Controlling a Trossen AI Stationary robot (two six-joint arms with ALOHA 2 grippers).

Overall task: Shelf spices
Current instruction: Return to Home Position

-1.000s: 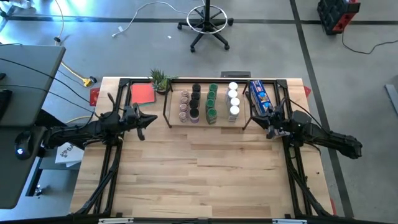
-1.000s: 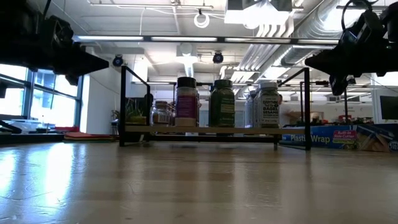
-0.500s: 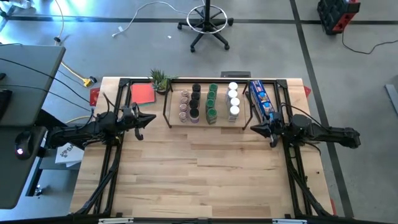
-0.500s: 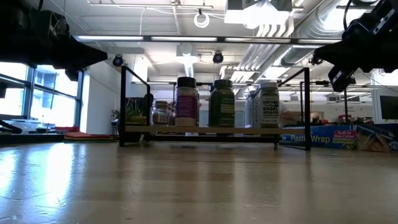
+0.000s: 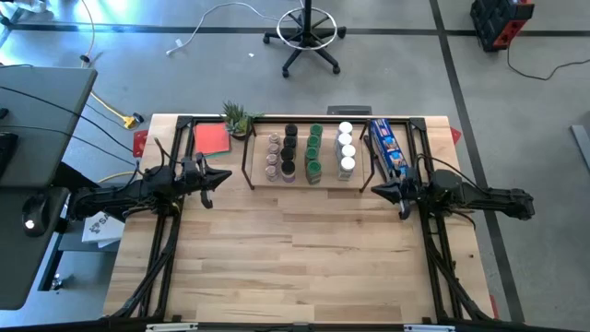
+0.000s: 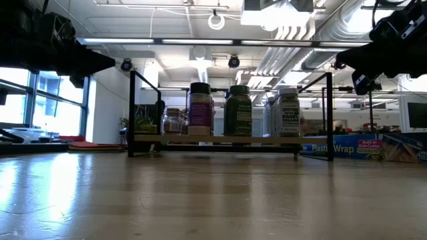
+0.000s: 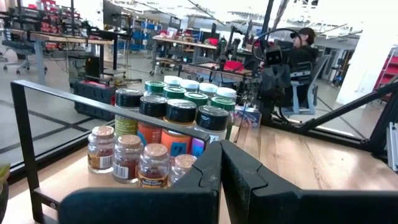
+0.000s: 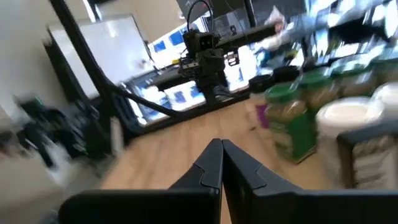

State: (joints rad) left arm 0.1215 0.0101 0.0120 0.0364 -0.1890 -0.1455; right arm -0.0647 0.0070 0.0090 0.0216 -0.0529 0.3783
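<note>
The spices (image 5: 309,152) stand upright on their bottoms in four rows on the shelf (image 5: 261,177), a light-wood board on black legs at the table's far middle; the low view shows them as jars (image 6: 238,110) on the board (image 6: 213,139). My left gripper (image 5: 229,175) hangs shut above the table, left of the shelf, pointing level toward it. Its wrist view shows the shut fingers (image 7: 221,158) before the jars (image 7: 163,127). My right gripper (image 5: 374,191) hangs shut off the shelf's near right corner, pointing toward the table's left, fingers (image 8: 221,152) together.
A long blue packet (image 5: 387,146) lies right of the shelf. A red flat square (image 5: 212,138) and a small potted plant (image 5: 238,118) sit at its left. The bare wooden table top (image 5: 295,249) stretches from the shelf to the near edge.
My right arm has swung about its base: its gripper, which slanted toward the far left by the blue packet, now points straight toward the table's left and sits a little nearer the near edge. It stays shut. The jars have not moved.
</note>
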